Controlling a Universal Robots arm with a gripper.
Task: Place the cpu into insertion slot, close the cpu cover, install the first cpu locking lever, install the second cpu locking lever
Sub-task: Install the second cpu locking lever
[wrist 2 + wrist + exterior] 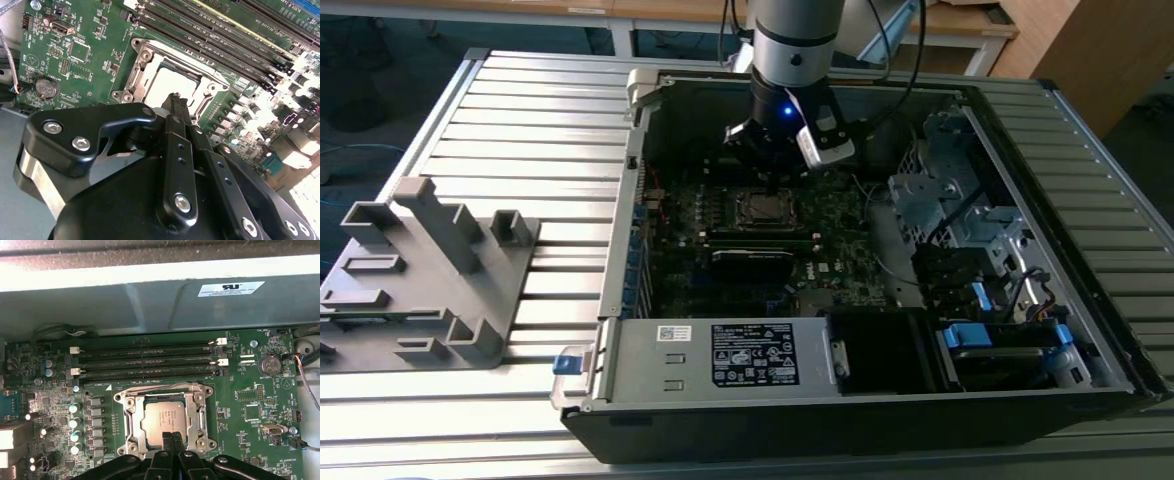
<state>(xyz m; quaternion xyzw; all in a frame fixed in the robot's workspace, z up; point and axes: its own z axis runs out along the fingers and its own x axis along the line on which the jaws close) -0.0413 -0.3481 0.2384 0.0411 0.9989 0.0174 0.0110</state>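
The cpu lies flat in the insertion slot of the green motherboard, its grey top showing through the window of the cpu cover. The cover looks lowered around the chip. A thin metal lever rod runs along one side of the socket. My gripper hovers just over the edge of the cpu, its narrow black fingertips pressed together with nothing seen between them. In the second wrist view the cpu sits just beyond the tips. In the exterior view the gripper hangs inside the open computer case, above the socket.
Black memory slots run beside the socket, and a coin battery sits nearby. The case wall rises close behind. A power supply and drive cage fill the case. A grey fixture stands on the slatted table.
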